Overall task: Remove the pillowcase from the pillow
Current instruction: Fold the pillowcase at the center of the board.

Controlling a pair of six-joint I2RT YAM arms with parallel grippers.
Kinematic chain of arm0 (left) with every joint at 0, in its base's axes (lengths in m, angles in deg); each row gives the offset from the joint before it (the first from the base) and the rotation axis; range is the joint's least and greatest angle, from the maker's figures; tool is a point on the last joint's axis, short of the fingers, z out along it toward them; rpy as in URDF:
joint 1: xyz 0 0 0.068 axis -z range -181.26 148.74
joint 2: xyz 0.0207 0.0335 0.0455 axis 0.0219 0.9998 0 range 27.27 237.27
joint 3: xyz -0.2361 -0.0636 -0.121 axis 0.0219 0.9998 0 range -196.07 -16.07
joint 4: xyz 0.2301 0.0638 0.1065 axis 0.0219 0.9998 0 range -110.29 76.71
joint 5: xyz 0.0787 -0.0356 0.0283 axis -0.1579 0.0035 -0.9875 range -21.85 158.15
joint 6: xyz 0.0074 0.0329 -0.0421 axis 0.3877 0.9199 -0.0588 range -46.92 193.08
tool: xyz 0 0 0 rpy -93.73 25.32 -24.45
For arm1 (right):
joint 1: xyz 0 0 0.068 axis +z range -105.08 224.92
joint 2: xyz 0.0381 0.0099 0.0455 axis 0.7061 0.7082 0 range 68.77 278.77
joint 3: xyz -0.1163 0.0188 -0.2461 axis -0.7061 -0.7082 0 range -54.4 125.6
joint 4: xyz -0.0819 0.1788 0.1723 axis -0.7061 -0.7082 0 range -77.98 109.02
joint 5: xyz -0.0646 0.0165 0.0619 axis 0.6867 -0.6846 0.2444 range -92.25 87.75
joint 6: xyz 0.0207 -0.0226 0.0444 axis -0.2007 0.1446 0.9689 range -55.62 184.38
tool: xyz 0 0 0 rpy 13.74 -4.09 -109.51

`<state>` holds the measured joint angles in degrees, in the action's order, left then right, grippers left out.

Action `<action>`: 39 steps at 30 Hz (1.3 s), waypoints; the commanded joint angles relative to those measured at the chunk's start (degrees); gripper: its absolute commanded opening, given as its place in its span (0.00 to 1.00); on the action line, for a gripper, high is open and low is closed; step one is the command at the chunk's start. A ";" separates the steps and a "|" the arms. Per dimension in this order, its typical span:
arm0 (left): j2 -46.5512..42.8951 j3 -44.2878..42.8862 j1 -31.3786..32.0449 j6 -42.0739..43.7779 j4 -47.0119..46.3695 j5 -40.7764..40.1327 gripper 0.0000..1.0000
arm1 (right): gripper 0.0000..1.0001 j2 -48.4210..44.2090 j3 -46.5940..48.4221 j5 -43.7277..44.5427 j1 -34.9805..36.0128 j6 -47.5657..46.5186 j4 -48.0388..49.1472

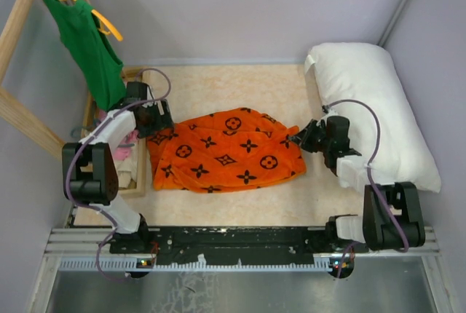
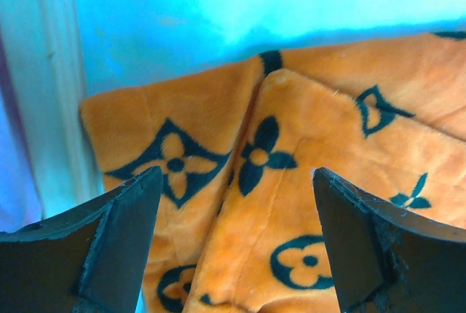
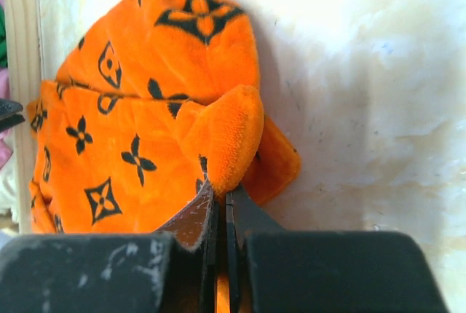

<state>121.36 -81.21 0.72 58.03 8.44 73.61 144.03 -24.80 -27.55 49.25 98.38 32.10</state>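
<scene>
The orange pillowcase (image 1: 226,153) with black motifs lies crumpled and flat on the middle of the table, apart from the white pillow (image 1: 371,102) lying bare at the right back. My right gripper (image 1: 297,140) is at the pillowcase's right edge. In the right wrist view the gripper (image 3: 222,193) is shut on a raised fold of the pillowcase (image 3: 145,109), with orange pile showing between the jaws. At the cover's left edge my left gripper (image 1: 162,120) hovers; its wrist view shows it (image 2: 237,175) open, the pillowcase (image 2: 291,145) spread below the fingers, nothing held.
A green tank top (image 1: 91,44) hangs on a yellow hanger from a wooden rack at the back left. A pink cloth (image 1: 124,149) lies in a wooden box (image 1: 138,182) by the left arm. Grey walls close in three sides.
</scene>
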 commanded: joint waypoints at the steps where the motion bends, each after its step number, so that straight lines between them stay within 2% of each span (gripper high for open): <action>1: 3.26 -3.77 1.88 -2.32 -2.62 0.30 0.89 | 0.00 -8.20 5.52 12.27 -0.10 -1.69 -7.96; 7: 9.00 -6.67 5.57 -2.79 -3.42 -1.11 0.87 | 0.00 -9.76 9.81 13.93 0.41 -5.16 -12.96; 14: 13.78 -6.90 7.05 -3.81 -5.64 -0.23 0.83 | 0.00 -10.08 8.26 14.59 0.76 -5.81 -13.26; 21: 15.65 -7.54 8.66 -4.40 -7.47 2.56 0.64 | 0.00 -9.09 8.54 13.52 0.76 -6.03 -13.41; 23: 14.93 -7.42 9.27 -4.25 -7.46 2.48 0.62 | 0.00 -8.94 8.63 13.48 0.78 -6.11 -13.57; 25: 13.77 -7.24 9.99 -4.09 -6.95 0.87 0.63 | 0.00 -8.74 8.58 13.36 0.77 -6.15 -13.63; 30: 10.20 -8.25 13.00 -2.64 -2.53 -12.45 0.83 | 0.00 -8.43 8.46 13.09 0.75 -6.39 -13.51; 34: 7.96 -9.63 14.96 -2.04 0.75 -21.50 0.86 | 0.00 -7.97 8.46 12.61 0.76 -6.32 -13.18; 36: 6.80 -9.74 15.32 -1.87 1.21 -21.56 0.86 | 0.00 -7.65 8.45 12.32 0.76 -6.37 -13.17; 39: 5.74 -9.30 15.34 -1.78 1.07 -16.15 0.82 | 0.00 -7.50 8.54 12.19 0.71 -6.36 -13.19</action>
<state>130.32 -89.14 15.91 55.23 7.83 57.04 136.14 -17.24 -14.48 49.67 92.89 16.80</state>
